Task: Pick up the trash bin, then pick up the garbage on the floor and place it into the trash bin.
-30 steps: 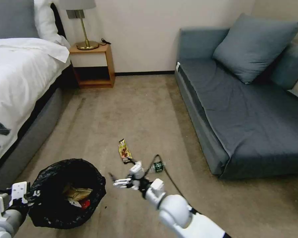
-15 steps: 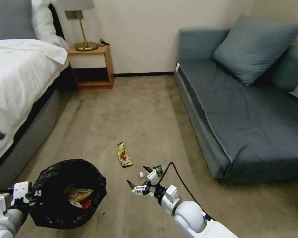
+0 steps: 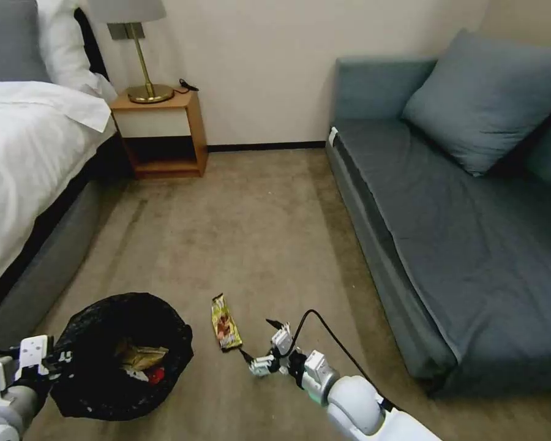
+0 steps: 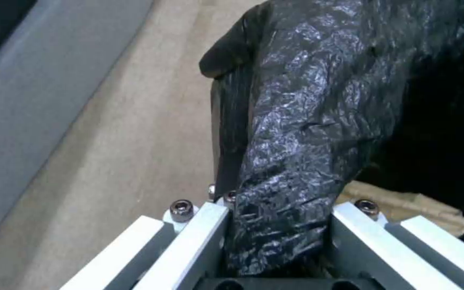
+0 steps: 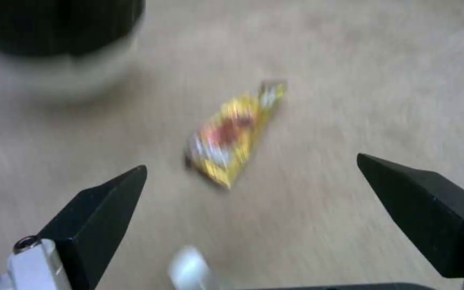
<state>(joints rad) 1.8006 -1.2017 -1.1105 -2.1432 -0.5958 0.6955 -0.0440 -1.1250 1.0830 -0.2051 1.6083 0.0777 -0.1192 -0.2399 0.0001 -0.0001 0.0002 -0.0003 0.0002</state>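
- Left gripper (image 4: 275,241) sits at the near left, fingers clamped on the bag-covered rim of the trash bin (image 3: 125,355). The pinch on the rim lets the bin be carried with its mouth facing up, ready to take litter.
- The black bag liner (image 4: 307,121) drapes over the rim and runs down between the fingers, so they grip plastic and rim together.
- Inside the bin: a crumpled tan paper bag (image 3: 142,355) and a red scrap (image 3: 156,375) at the bottom. Part of the garbage appears to be collected.
- Right gripper (image 3: 262,343) is low over the carpet (image 3: 251,233), near centre, just right of the bin. Fingers spread wide, holding nothing.
- Gold-brown snack wrapper (image 3: 225,321) lies flat on the carpet, just left of and slightly beyond the right gripper, between it and the bin. In the right wrist view the wrapper (image 5: 235,133) lies ahead of the open fingertips (image 5: 108,197), roughly between them; the wide opening suits the plastic bottle, the target here.
- A small pale object (image 5: 189,266) shows close under the right gripper; it is the bottle's white cap.
- Sofa (image 3: 447,245) at right, bed (image 3: 24,159) at left, nightstand (image 3: 159,131) at the back wall, left of centre.
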